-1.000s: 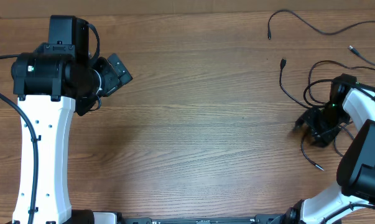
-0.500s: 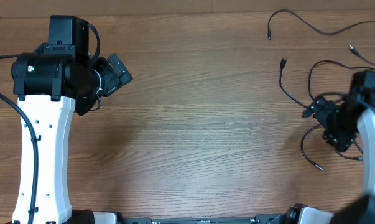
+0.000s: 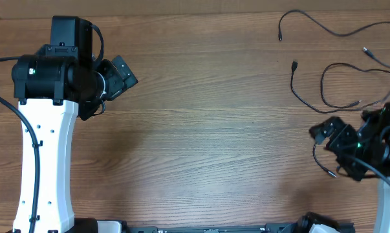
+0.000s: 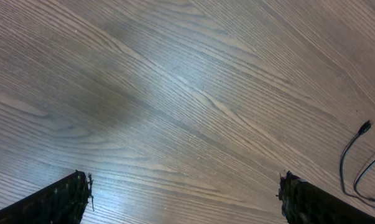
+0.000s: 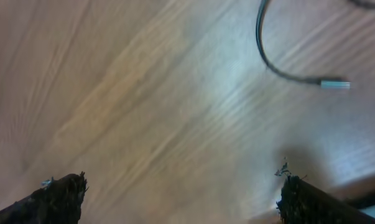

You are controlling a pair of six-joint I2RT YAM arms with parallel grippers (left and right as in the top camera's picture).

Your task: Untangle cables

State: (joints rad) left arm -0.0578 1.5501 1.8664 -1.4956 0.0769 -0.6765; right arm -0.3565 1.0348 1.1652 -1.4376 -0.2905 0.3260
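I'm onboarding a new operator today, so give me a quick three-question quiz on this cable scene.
1. True or false: the left gripper is shut.
2. Seen from overhead, where on the table do the cables lie? A) by the left arm B) on the right arm's side C) dead centre
3. Fill in: the right gripper has its jaws ___, nothing between them.
Key: 1 false; 2 B; 3 open.

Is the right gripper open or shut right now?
Open: the right gripper shows its fingertips far apart in the wrist view, only table between them.
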